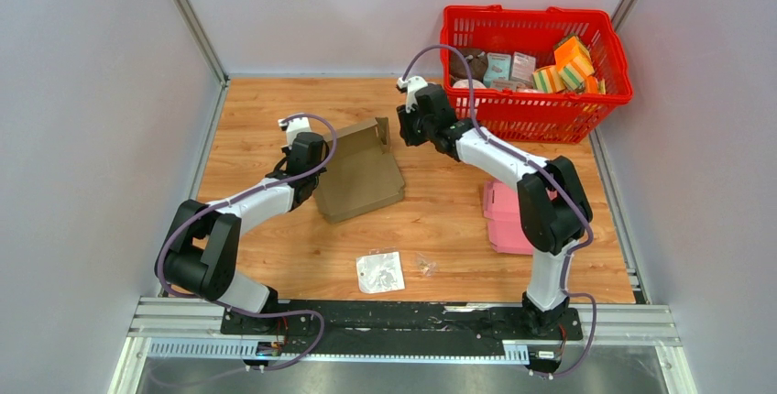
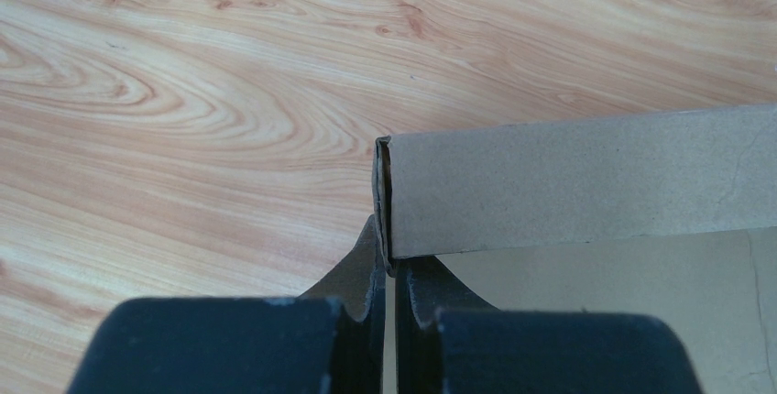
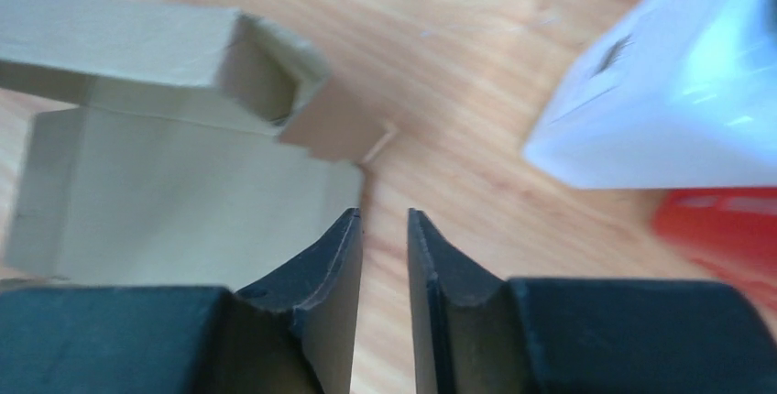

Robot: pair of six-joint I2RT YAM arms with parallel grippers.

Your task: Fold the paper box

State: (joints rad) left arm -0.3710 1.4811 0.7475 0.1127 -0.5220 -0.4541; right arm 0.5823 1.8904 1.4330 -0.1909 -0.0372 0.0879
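Note:
The brown paper box (image 1: 359, 179) lies open on the wooden table, left of centre, with one wall (image 1: 362, 137) folded upright at its far side. My left gripper (image 1: 316, 177) is at the box's left edge and is shut on a folded cardboard wall (image 2: 568, 192), pinched between the tips (image 2: 389, 261). My right gripper (image 1: 405, 133) hovers just right of the upright wall. In the right wrist view its jaws (image 3: 385, 215) stand a narrow gap apart with nothing between them, and the box (image 3: 183, 183) lies ahead to the left.
A red basket (image 1: 536, 101) with several packets stands at the back right, close behind the right arm. A pink box (image 1: 506, 218) lies by the right arm. A clear plastic bag (image 1: 379, 271) and a small scrap (image 1: 426, 266) lie near the front.

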